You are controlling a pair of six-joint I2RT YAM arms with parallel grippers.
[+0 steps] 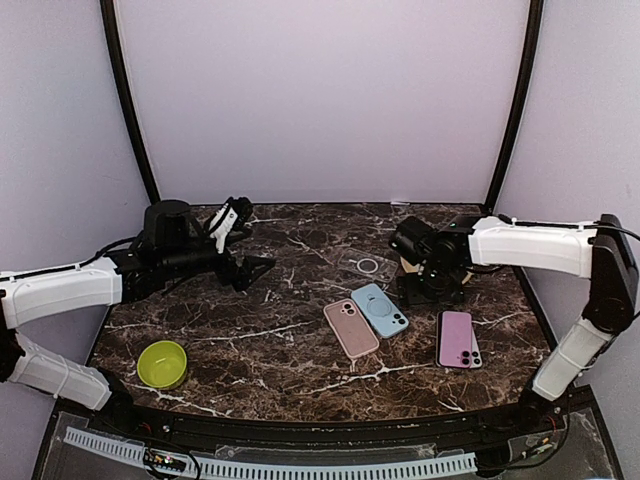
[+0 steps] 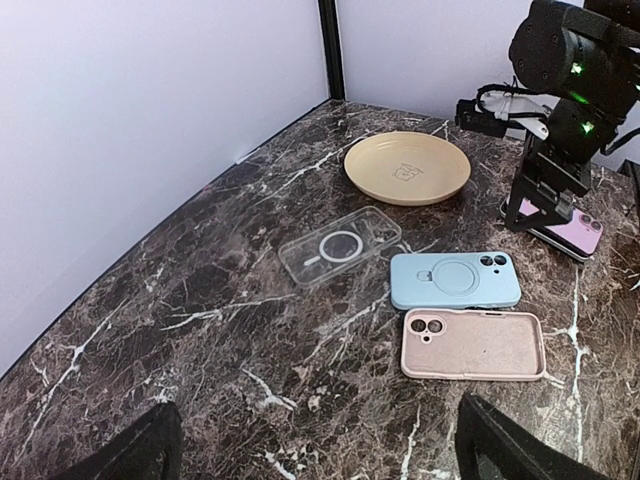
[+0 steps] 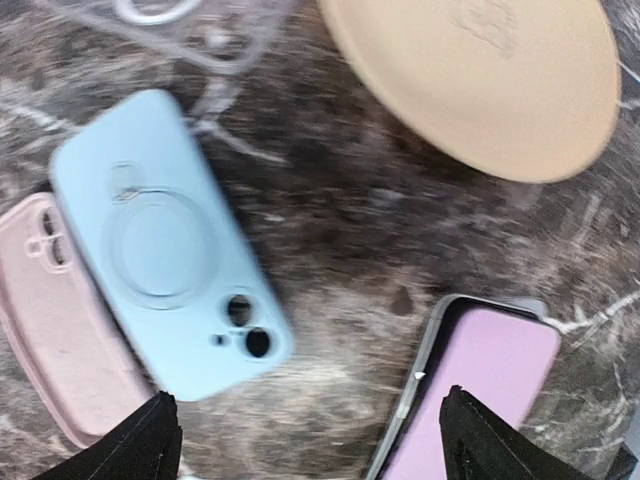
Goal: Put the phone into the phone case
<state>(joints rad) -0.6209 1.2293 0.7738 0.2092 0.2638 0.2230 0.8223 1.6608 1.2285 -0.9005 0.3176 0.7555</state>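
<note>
The phone (image 1: 457, 338) is pinkish purple and lies flat at the right of the marble table; it also shows in the left wrist view (image 2: 565, 228) and the right wrist view (image 3: 480, 400). Three cases lie left of it: a blue one (image 1: 380, 309), a pink one (image 1: 351, 327) and a clear one (image 1: 366, 265). My right gripper (image 1: 432, 290) hovers open and empty between the blue case (image 3: 170, 250) and the phone, just above the table. My left gripper (image 1: 258, 270) is open and empty, well left of the cases, facing them.
A tan plate (image 2: 407, 167) sits at the back, to the right of the clear case (image 2: 340, 245) and mostly hidden by my right arm in the top view. A green bowl (image 1: 163, 363) stands at the front left. Flat walls close the back and sides.
</note>
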